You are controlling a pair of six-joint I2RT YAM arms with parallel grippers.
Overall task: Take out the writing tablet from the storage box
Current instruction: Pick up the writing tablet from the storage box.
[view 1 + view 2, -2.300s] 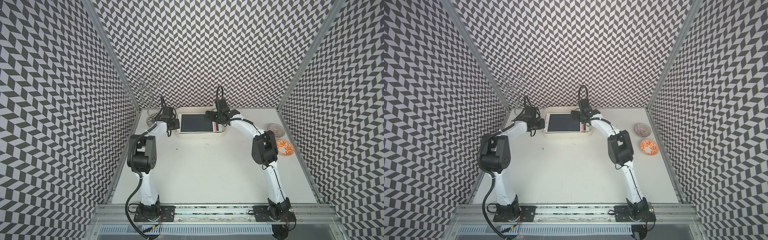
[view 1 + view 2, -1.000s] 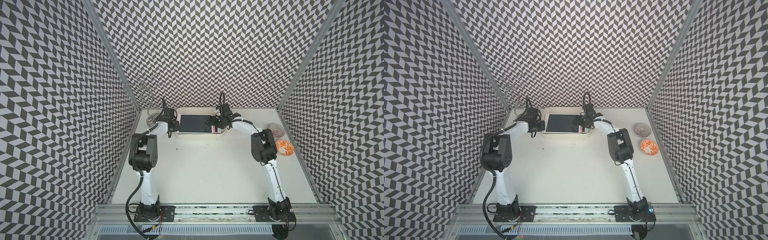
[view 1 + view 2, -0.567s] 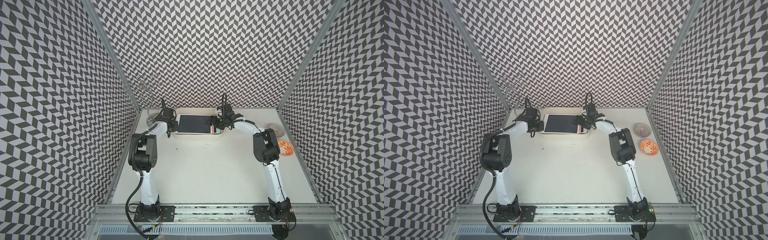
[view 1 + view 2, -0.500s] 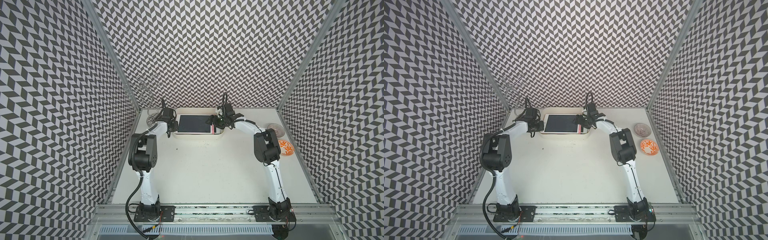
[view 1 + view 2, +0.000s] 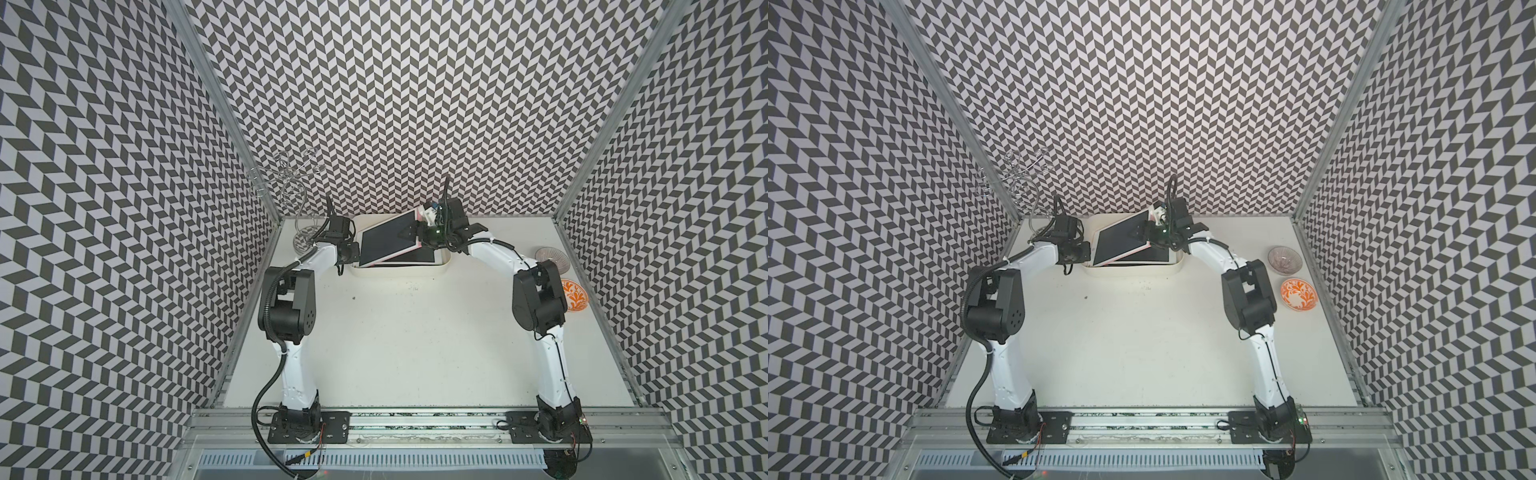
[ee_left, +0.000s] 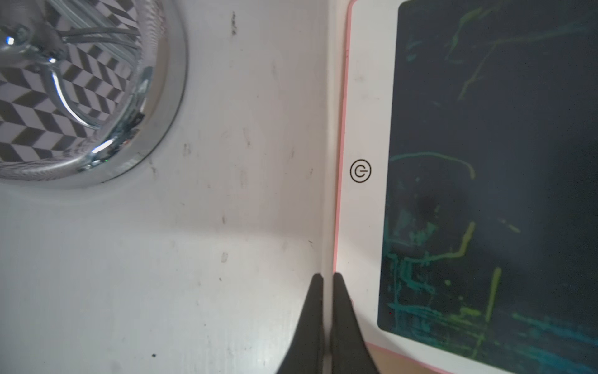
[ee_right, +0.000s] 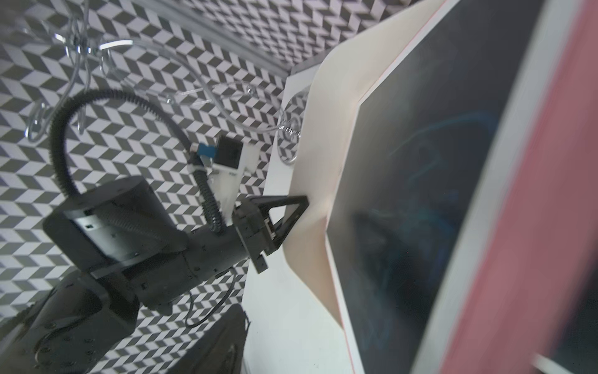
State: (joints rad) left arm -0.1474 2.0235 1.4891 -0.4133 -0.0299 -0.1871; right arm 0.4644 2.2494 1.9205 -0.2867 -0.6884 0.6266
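Note:
The cream storage box (image 5: 399,271) (image 5: 1133,271) stands at the back of the table. The writing tablet (image 5: 386,241) (image 5: 1120,242) (image 6: 369,129) (image 7: 420,194), dark screen in a white frame with a pink edge, leans in it with its right end raised above the rim. My right gripper (image 5: 423,235) (image 5: 1156,232) is at that raised end, jaws wide. One finger (image 7: 229,336) stands clear of the screen side; the other is hidden behind the tablet. My left gripper (image 5: 353,251) (image 6: 326,277) (image 7: 291,207) is shut on the box's left wall.
A second tablet (image 5: 419,255) lies flat in the box beneath the tilted one. A chrome wire stand (image 5: 291,183) (image 6: 81,97) is at the back left corner. A clear glass bowl (image 5: 550,257) and an orange patterned bowl (image 5: 573,295) sit by the right wall.
The tablet lay flat in the box; its right end has now swung up with my right gripper. The left arm has stayed at the box's left wall.

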